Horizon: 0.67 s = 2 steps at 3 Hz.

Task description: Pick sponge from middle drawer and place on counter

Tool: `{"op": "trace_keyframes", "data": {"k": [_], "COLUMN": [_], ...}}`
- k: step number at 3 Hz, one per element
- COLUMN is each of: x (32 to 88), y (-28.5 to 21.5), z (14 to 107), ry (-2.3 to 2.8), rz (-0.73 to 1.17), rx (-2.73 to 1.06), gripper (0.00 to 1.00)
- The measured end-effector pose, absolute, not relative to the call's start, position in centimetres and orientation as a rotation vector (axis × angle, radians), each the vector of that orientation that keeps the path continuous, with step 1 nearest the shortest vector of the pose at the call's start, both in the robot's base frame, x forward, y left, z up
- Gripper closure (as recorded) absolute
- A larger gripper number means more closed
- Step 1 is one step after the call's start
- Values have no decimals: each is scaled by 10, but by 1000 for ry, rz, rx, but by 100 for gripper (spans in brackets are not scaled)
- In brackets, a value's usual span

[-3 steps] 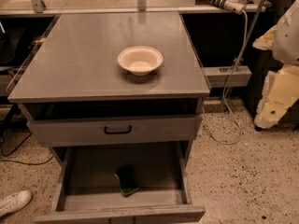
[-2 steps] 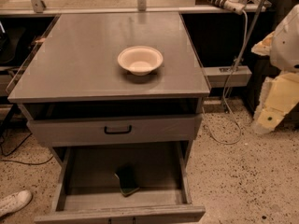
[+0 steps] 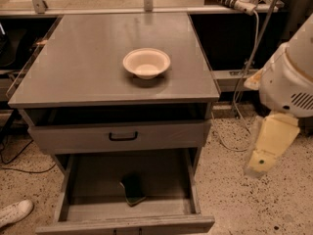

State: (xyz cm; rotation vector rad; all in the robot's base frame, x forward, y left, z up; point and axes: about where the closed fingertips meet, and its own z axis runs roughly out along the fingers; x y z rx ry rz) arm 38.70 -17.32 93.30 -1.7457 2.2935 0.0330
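While the sponge lies on the flat bottom of the open middle drawer, dark green face up and near the drawer's front, nothing of the task looks done beyond the drawer standing pulled out. The pincer hangs at the right of the cabinet, pale yellow under the white arm housing, well apart from the drawer and higher than the desk; whether it is spread or pressed together cannot be told, and it holds nothing that shows. A cream bowl sits alone near the middle of the desk, with bare grey surface around it. Judging from this, the whole handling part is left: reaching into the drawer, pinching the sponge, lifting it past the upper drawer front and setting it on the desk beside the bowl.
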Motion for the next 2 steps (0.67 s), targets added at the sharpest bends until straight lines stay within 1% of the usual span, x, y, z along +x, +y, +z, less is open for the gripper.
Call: {"op": "trace_keyframes", "data": {"k": [2], "x": [381], "y": [-167], "z": [920], "ry": [2304], "rz": [54], "rx": [-1740], "gripper": [0]}}
